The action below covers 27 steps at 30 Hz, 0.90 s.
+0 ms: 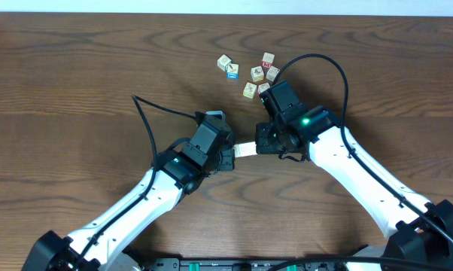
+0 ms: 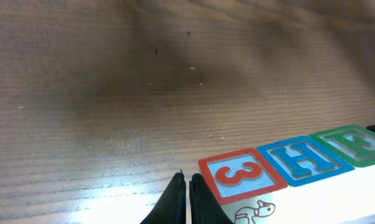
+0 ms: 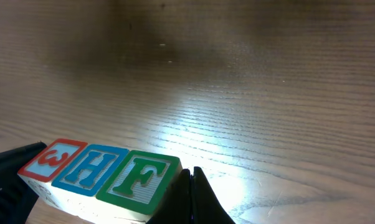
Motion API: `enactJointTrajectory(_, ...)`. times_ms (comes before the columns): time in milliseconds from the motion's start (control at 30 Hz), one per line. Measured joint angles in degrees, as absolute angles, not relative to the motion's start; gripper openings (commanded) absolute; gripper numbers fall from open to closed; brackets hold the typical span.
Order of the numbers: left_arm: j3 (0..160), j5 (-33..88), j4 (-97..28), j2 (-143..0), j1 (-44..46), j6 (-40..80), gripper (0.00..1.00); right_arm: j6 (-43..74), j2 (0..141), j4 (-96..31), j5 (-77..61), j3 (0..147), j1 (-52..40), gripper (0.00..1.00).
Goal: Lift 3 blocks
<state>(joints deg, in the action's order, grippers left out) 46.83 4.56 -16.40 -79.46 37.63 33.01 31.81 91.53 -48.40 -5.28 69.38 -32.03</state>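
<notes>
Three blocks lie in one straight row: a red "3" block (image 2: 240,176), a blue "H" block (image 2: 304,160) and a green "F" block (image 2: 356,144). From overhead the row (image 1: 245,148) is a small pale bar between both arms. My left gripper (image 2: 187,186) is shut, with its fingers' outer side against the "3" end. Shut too, my right gripper (image 3: 190,180) presses its side against the "F" block (image 3: 137,180). Neither gripper has anything between its own fingers. The row looks slightly off the table, but I cannot tell for sure.
Several loose cubes (image 1: 250,75) lie scattered at the back of the wooden table (image 1: 76,68), one with a blue face (image 1: 232,73) and one with a red face (image 1: 272,73). Black cables arch over both arms.
</notes>
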Motion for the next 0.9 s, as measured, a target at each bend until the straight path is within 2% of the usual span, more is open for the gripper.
enactJointTrajectory(900, 46.83, 3.55, -15.57, -81.91, 37.63, 33.19, 0.07, 31.83, 96.51, -47.18, -5.5, 69.38, -32.03, 0.01)
